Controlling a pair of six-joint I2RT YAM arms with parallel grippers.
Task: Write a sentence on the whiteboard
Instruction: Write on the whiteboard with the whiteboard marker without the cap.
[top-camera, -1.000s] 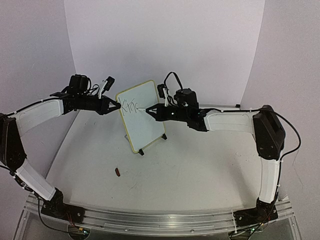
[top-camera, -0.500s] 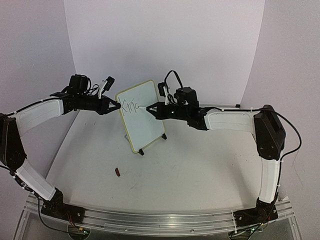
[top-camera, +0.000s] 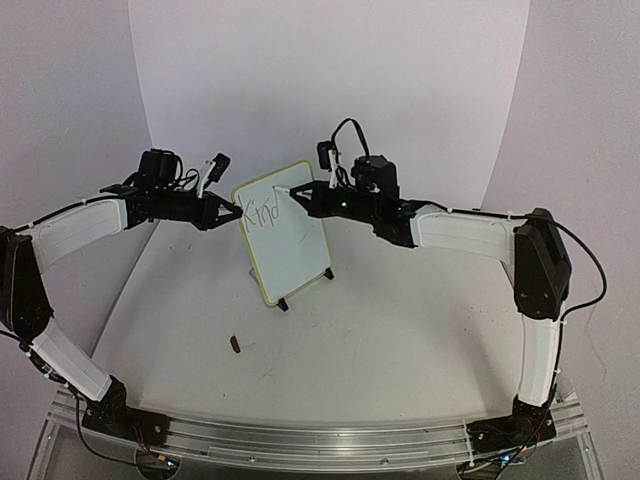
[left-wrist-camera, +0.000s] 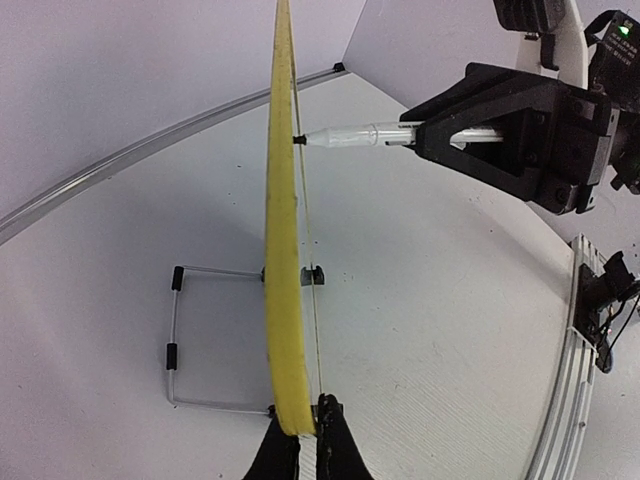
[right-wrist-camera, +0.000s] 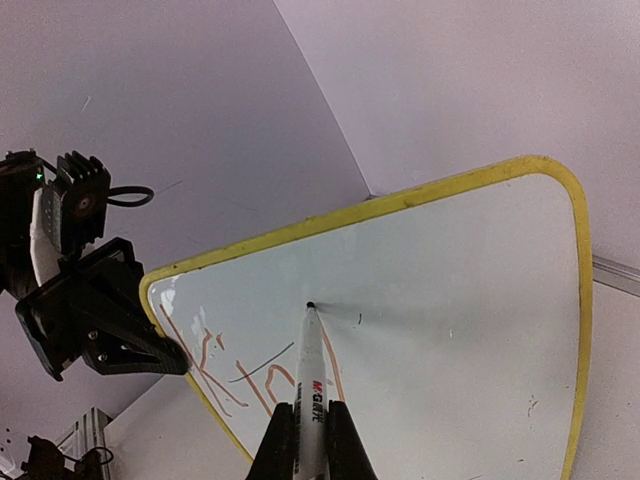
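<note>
While the left end effector (left-wrist-camera: 300, 425) clamps the whiteboard (top-camera: 295, 255), the right (right-wrist-camera: 311, 412) pinches a marker (right-wrist-camera: 314, 352).

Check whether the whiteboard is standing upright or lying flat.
Upright: the whiteboard stands on its wire stand, the left gripper pinching its frame.

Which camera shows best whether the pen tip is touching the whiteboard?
The left wrist view: it sees the whiteboard edge-on, with the pen tip meeting its face. The right wrist view looks along the pen from behind, so contact is harder to judge. The top view shows the tip too small to tell.
</note>
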